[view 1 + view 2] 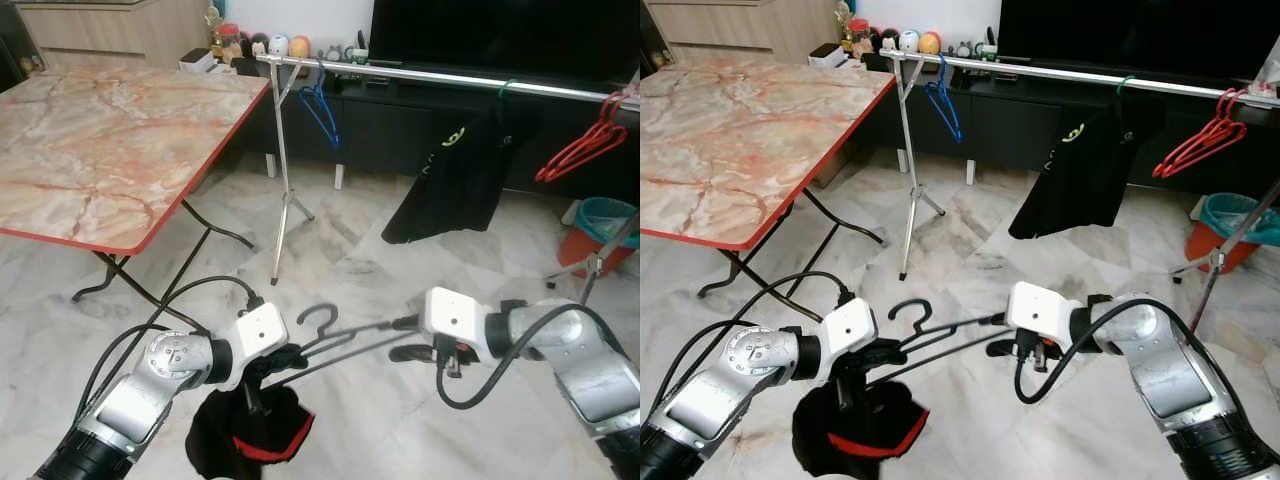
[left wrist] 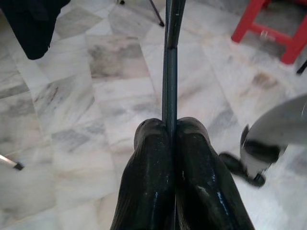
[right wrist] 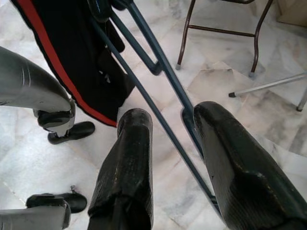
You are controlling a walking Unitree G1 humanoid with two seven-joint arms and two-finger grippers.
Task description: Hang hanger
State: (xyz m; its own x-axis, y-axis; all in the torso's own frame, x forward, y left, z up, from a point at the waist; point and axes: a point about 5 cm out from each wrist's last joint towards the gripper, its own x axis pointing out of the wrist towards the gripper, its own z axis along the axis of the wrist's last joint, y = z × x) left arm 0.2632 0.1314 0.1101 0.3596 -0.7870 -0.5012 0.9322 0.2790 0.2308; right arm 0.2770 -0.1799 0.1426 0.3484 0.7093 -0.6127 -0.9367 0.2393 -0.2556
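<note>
the dark hanger (image 1: 345, 340) sits low between the two arms, well short of the rail (image 1: 450, 76), with a black and red garment (image 1: 250, 430) drooping from its left end toward the floor (image 1: 340, 250). the left claw (image 1: 262, 372) is clenched on the hanger, its fingers (image 2: 168, 163) pressed tight to either side of one thin wire. the right claw (image 1: 425, 338) is released, its fingers (image 3: 129, 158) spread with the hanger's wires running between them, one wire touching a finger without being pinched. so, as i judge it, the whole load hangs on one narrow pinch; the garment's weight could twist the wire in that grip, tipping the hook (image 1: 318, 318) away from the rail. if the right claw closes on just one wire, the hanger may skew. the garment could also slide off the end during the lift. the rail already carries a blue hanger (image 1: 322, 110), a black shirt (image 1: 455, 175) and red hangers (image 1: 585, 145), so the hook might snag one unless it goes for a bare stretch.
</note>
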